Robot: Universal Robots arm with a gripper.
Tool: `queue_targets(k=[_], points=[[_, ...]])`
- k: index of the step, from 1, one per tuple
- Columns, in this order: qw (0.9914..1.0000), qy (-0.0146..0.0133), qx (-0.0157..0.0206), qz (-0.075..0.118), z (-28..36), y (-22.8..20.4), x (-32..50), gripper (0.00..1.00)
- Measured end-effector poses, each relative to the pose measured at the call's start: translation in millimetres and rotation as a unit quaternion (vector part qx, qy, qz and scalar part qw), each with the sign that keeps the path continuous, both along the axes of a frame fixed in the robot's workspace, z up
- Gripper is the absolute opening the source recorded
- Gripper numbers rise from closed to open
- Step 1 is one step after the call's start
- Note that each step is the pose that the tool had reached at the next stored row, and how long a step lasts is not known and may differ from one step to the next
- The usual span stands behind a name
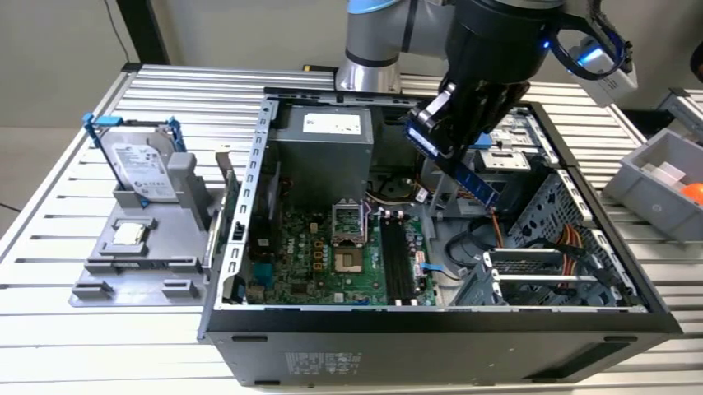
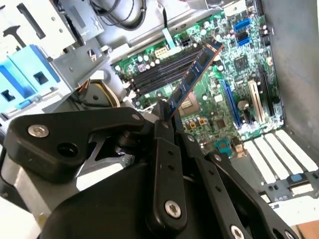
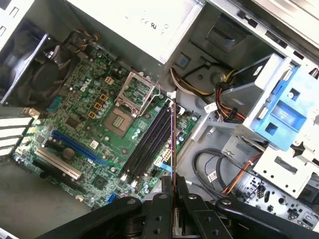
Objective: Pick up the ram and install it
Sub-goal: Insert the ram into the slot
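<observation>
My gripper (image 1: 443, 132) hangs over the open computer case (image 1: 439, 321) and is shut on the ram (image 1: 475, 179). The ram is a thin stick, bluish-green in the exterior view, slanting down from the fingers above the case's middle. In the second wrist view the ram (image 2: 192, 77) reaches out from the gripper (image 2: 166, 115) over the long black slots (image 2: 162, 67). Seen edge-on in the first wrist view, the ram (image 3: 173, 137) lies at a clear angle to the slots (image 3: 148, 142), apart from them. The green motherboard (image 1: 318, 255) lies on the case floor.
A grey power supply (image 1: 324, 148) stands at the back of the case. A drive cage with blue brackets (image 3: 281, 109) and orange cables (image 1: 571, 247) sit at the exterior view's right. Outside are a hard drive (image 1: 148, 169) on a grey fixture and a grey bin (image 1: 659, 177).
</observation>
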State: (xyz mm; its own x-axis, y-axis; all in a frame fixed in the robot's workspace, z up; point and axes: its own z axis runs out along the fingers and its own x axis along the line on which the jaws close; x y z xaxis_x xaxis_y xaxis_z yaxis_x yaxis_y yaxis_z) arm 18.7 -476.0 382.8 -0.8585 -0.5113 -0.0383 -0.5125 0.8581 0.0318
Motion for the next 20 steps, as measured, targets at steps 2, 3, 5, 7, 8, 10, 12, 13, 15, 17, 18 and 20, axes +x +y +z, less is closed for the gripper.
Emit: queue_targets(k=[2,3,5,7,8,10,12,13,15,17,18,20], points=[[0.99995,0.0,0.0001,-0.01,-0.1,-0.1,0.0,0.0],[0.99989,0.0,0.0,-0.015,0.0,-0.1,0.0,0.0],[0.99972,0.0,0.0,-0.024,0.0,-0.1,0.0,0.0],[0.99944,0.0001,0.0,-0.034,0.0,-0.2,0.0,0.0],[0.99926,0.0001,0.0,-0.038,0.0,-0.2,0.0,0.0],[0.99886,0.0,0.0,-0.048,0.0,-0.2,0.0,0.0],[0.99837,0.0,-0.0001,-0.057,0.1,-0.3,0.0,0.0],[0.99807,0.0,0.0,-0.062,0.0,-0.3,0.0,0.0],[0.99745,0.0,0.0,-0.071,0.0,-0.3,0.0,0.0],[0.99675,0.0,0.0,-0.081,0.0,-0.4,0.0,0.0],[0.99638,0.0,0.0,-0.085,0.0,-0.4,0.0,0.0],[0.99555,0.0,0.0,-0.094,0.0,-0.4,0.0,0.0]])
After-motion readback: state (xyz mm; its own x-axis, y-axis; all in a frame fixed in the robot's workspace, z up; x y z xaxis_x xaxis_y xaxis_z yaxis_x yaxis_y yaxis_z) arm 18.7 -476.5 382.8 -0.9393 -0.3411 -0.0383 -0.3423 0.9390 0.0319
